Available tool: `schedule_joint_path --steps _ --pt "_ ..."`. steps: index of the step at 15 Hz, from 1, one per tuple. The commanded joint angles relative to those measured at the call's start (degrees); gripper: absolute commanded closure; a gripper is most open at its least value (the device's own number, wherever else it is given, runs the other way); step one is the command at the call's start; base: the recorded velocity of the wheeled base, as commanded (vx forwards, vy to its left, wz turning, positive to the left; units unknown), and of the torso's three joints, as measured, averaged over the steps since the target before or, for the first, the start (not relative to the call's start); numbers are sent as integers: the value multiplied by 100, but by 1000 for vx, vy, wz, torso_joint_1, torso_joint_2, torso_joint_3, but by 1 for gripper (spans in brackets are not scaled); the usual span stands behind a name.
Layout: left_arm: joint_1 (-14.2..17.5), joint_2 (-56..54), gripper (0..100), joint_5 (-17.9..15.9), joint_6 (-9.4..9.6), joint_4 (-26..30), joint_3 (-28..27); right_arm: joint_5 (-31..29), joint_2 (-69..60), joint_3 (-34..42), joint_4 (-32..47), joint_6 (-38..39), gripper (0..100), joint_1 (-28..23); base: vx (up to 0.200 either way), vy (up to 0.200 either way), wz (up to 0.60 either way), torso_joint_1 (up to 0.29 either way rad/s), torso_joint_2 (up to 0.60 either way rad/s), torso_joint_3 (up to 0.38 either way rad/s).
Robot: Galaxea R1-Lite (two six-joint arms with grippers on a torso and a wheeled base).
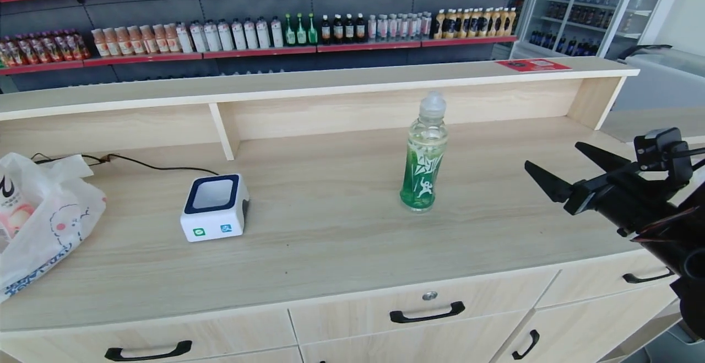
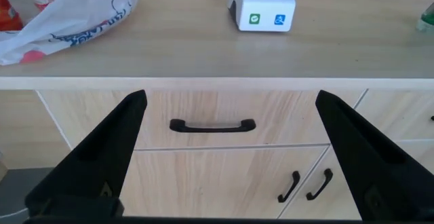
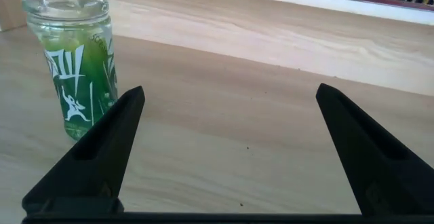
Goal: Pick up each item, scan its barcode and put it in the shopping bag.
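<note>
A clear bottle with a green label (image 1: 424,156) stands upright on the wooden counter (image 1: 330,231), right of centre; it is also in the right wrist view (image 3: 71,61). My right gripper (image 1: 559,167) hovers open above the counter's right end, a good way right of the bottle, nothing between its fingers (image 3: 230,156). A white barcode scanner with a dark-framed window (image 1: 213,207) sits left of centre (image 2: 261,5). The white shopping bag (image 1: 38,214) lies at the far left with items inside (image 2: 68,13). My left gripper (image 2: 227,156) is open, low in front of the counter drawers.
A black cable (image 1: 137,163) runs from the scanner toward the back left. A raised shelf and a divider (image 1: 223,131) bound the counter's rear. Drawers with black handles (image 1: 427,314) face the front. Stocked drink shelves (image 1: 308,30) stand behind.
</note>
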Motion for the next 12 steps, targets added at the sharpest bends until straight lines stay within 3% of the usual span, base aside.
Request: schedule_joint_path --steps 1,3,7,12 --pt "-5 6 0 7 1 3 0 7 32 10 -9 7 0 15 0 0 600 7 12 -2" --pt "-5 6 0 7 1 3 0 7 24 1 -9 -2 0 23 0 0 600 -10 2 0" --pt "-5 6 0 7 1 3 0 7 -91 194 -9 15 0 32 0 0 0 0 0 0" --pt "-5 6 0 7 1 3 0 16 -407 1073 -9 42 0 665 0 0 0 0 0 0"
